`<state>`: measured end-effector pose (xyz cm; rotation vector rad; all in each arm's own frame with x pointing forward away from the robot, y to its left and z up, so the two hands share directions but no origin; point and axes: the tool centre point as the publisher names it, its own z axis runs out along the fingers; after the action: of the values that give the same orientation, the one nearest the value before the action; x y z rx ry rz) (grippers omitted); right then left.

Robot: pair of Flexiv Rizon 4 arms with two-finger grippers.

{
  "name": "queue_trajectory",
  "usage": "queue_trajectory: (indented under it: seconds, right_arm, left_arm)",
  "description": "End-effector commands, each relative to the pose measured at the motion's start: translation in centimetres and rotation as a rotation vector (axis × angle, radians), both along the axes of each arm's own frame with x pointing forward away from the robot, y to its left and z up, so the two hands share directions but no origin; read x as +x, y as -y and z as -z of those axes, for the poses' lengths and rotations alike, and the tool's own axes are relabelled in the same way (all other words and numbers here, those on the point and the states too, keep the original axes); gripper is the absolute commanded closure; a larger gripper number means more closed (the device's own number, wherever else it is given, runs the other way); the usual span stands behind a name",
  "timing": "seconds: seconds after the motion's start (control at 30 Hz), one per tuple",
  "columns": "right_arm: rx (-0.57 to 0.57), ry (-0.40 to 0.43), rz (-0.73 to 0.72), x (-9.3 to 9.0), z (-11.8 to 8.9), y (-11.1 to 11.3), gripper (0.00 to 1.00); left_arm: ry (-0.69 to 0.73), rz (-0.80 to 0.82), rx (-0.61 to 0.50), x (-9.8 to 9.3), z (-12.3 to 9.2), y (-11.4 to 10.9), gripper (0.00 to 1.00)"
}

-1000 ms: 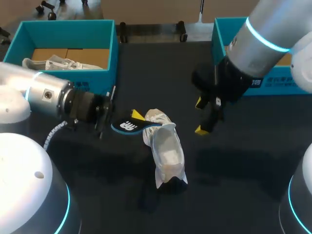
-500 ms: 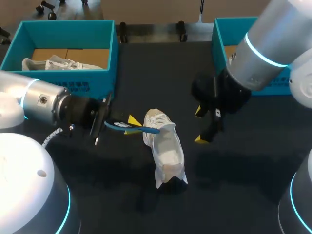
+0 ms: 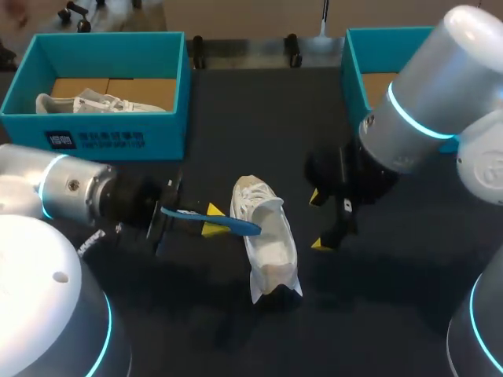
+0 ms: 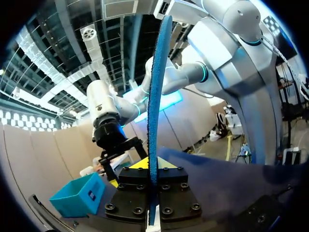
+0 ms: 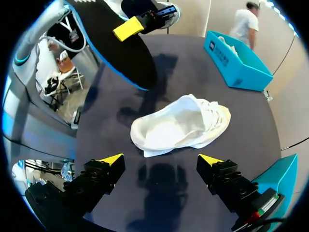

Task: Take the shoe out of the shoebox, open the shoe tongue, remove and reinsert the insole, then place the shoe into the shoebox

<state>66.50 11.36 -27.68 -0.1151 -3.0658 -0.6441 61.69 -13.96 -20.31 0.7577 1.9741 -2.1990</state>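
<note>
Shoe [image 3: 267, 243] [image 5: 181, 126]: white, lying on the black table [image 3: 236, 102] between the two grippers, with nothing holding it. It is just past the tip of the left gripper [image 3: 211, 220] and just beside the right gripper [image 3: 317, 220], on that gripper's inner side.

The left gripper's yellow-tipped fingers are closed tight on the blue insole [image 3: 212, 220]. They clamp it edge-on near the middle, and one end of it reaches out ahead of the fingers toward the shoe. In the left wrist view the insole [image 4: 157, 96] stands as a thin blue strip running straight out from between the fingers of that gripper [image 4: 153, 169]. In the right wrist view the insole [image 5: 116, 43] hangs above the table, with a gap between it and the shoe.

The right gripper [image 5: 160, 159] holds nothing and its fingers are spread wide. It hovers above the table, and the shoe lies ahead of its tips, not between them.

Behind the left gripper stands the left-hand shoebox [image 3: 94, 141], teal, with a second white shoe [image 3: 86, 102] inside. The right-hand shoebox [image 3: 354, 71], also teal, stands behind the right gripper and is partly hidden by that arm.
</note>
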Motion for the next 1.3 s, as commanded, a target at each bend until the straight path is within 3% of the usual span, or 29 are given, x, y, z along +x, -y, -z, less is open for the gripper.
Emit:
queue_trajectory:
  seconds: [0.03,0.53,0.87,1.03,1.3]
  right_arm:
    - [0.001,-0.008,-0.012,0.9,1.9,-0.7,0.00]
    - [0.001,-0.017,-0.014,1.0,2.4,-0.6,0.00]
    - [-0.034,-0.017,-0.023,0.4,4.3,-0.9,0.00]
    - [-0.086,-0.080,-0.012,0.6,4.6,-0.9,0.00]
    - [-0.086,-0.080,-0.012,0.6,4.6,-0.9,0.00]
  left_arm:
    - [-0.039,0.000,-0.018,-0.2,0.9,0.8,1.00]
    - [-0.037,0.016,-0.002,-0.5,1.1,1.4,1.00]
    - [-0.042,0.016,-0.025,-0.9,2.3,2.0,1.00]
    - [-0.022,0.012,-0.026,-1.3,2.6,2.3,1.00]
    - [-0.022,0.012,-0.026,-1.3,2.6,2.3,1.00]
